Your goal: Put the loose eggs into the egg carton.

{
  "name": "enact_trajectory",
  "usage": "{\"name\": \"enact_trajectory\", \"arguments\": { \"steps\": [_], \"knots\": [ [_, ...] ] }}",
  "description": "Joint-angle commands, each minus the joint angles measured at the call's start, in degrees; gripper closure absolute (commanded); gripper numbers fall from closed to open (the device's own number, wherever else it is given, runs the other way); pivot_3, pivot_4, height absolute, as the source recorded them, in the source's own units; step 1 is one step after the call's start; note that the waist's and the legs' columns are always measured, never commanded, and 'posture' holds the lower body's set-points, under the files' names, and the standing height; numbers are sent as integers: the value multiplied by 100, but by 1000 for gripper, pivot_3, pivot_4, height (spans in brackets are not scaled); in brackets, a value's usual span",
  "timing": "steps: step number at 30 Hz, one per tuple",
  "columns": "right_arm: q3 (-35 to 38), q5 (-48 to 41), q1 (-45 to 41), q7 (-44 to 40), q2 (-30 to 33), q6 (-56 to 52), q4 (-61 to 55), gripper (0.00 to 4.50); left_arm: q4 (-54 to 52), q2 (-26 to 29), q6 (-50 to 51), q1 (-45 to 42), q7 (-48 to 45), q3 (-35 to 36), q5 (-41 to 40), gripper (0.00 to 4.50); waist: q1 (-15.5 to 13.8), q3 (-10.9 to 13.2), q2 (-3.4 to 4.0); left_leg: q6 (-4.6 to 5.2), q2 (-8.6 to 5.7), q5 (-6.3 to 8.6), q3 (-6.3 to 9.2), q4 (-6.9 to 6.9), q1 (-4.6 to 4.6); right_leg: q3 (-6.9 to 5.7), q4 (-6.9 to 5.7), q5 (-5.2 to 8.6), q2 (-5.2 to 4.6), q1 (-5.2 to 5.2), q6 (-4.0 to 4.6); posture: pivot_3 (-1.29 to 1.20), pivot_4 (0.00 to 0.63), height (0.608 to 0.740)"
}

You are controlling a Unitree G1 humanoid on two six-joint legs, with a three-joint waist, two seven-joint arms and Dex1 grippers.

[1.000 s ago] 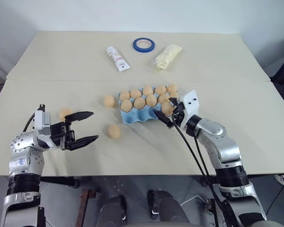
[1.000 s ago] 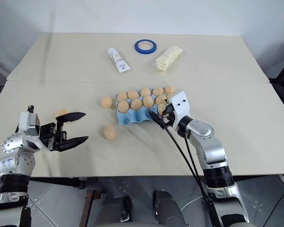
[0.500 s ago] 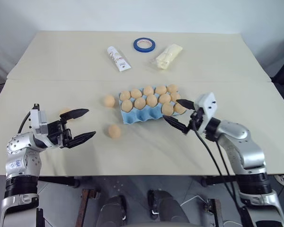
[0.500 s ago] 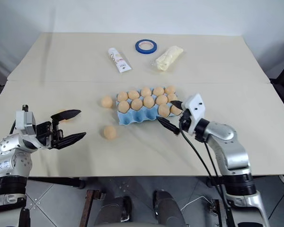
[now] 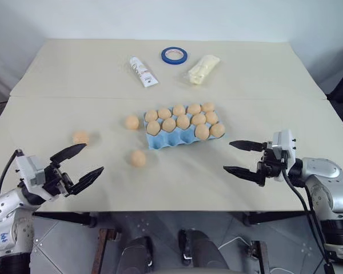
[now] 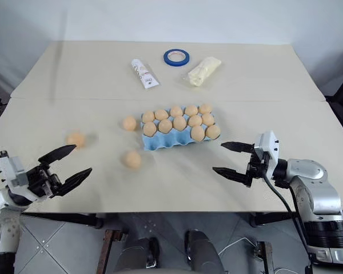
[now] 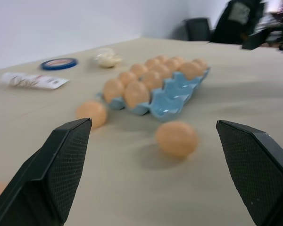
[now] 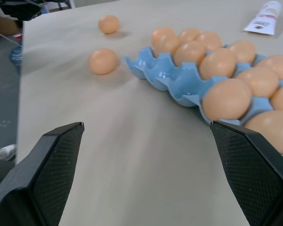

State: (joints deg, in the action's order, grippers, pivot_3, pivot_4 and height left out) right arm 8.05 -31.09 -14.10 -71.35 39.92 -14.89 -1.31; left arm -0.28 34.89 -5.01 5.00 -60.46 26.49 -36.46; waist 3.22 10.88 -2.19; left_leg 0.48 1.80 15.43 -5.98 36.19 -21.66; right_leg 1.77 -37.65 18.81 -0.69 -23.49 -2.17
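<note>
The carton (image 5: 183,131) holds twelve eggs (image 5: 202,132); three lie loose. Both grippers, left (image 5: 81,165) and right (image 5: 240,157), gape empty, now drawn back from the carton.

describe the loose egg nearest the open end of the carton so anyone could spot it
Start at the light blue egg carton in the middle of the table. Just off its left end, level with the far row, lies one tan egg. It almost touches the carton, while the other two loose eggs lie farther off, nearer the table's front edge.
</note>
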Motion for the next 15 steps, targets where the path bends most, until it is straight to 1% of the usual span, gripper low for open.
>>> {"name": "enact_trajectory", "arguments": {
  "steps": [1,2,5,8,12,15],
  "knots": [
    [190,-110,2,-230,129,179,61,15,-461,75,116,349,406,202,219,0,-1,0,0,-1,0,1,-1,-1,7,1,3,1,-1,8,1,0,150,740],
    [201,-109,-4,-259,126,202,91,15,-535,73,143,408,494,191,269,0,-3,0,0,-2,-1,1,-1,-4,12,2,8,1,-3,14,2,0,150,740],
    [225,-184,4,-394,197,148,68,15,-911,48,527,534,1230,49,688,0,-12,1,1,-1,-2,1,-1,-8,11,2,12,1,-7,13,2,0,150,740],
    [282,-269,-7,-515,215,199,92,15,-1292,-143,873,485,1822,-144,838,0,-27,0,1,-1,-2,1,0,-15,10,0,16,1,-7,11,2,0,150,740],
    [275,-288,16,-743,323,183,131,15,-1676,-476,1201,218,2378,-749,1108,0,-29,1,1,1,-3,3,-2,-17,9,1,22,0,-6,12,1,0,150,740],
    [260,-281,-32,-714,312,170,151,15,-1769,-673,1527,-67,2740,-1235,1377,0,-36,1,1,1,-3,3,-2,-13,8,0,20,0,-3,13,0,0,150,740]
  ]
}}
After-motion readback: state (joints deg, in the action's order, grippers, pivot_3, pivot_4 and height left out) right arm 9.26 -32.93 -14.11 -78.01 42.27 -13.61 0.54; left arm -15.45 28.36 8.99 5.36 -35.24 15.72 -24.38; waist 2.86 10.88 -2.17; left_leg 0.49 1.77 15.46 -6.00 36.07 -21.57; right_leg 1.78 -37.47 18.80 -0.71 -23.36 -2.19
